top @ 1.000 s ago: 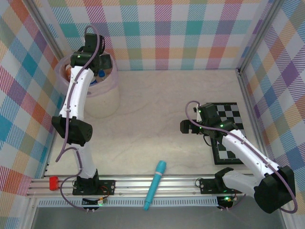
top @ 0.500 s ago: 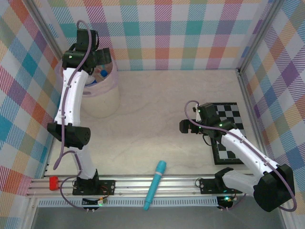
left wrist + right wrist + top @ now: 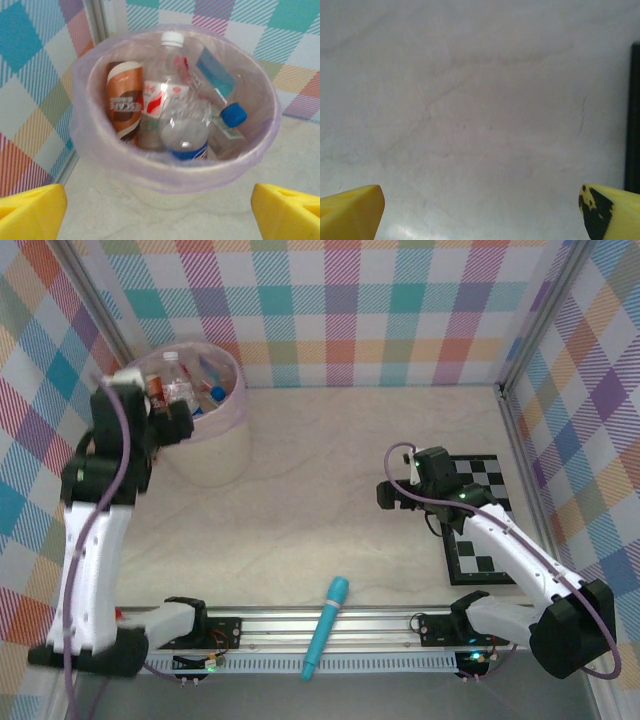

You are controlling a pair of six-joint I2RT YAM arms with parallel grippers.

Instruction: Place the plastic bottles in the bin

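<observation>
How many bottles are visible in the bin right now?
5 in the bin: brown bottle left, white-capped bottle centre, blue-banded bottle front, blue-capped bottle right, teal-labelled bottle behind it. Others may lie hidden underneath.

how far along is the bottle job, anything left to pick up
Done: several bottles sit in the bin. In hand: nothing, both jaws stand open and empty. Left: apparently nothing; the table carries a teal cylinder and a chequered board, not bottles.

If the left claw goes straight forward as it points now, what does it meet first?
The left claw would likely meet the near rim of the bin first, or the bottles inside; depth is unclear.
</observation>
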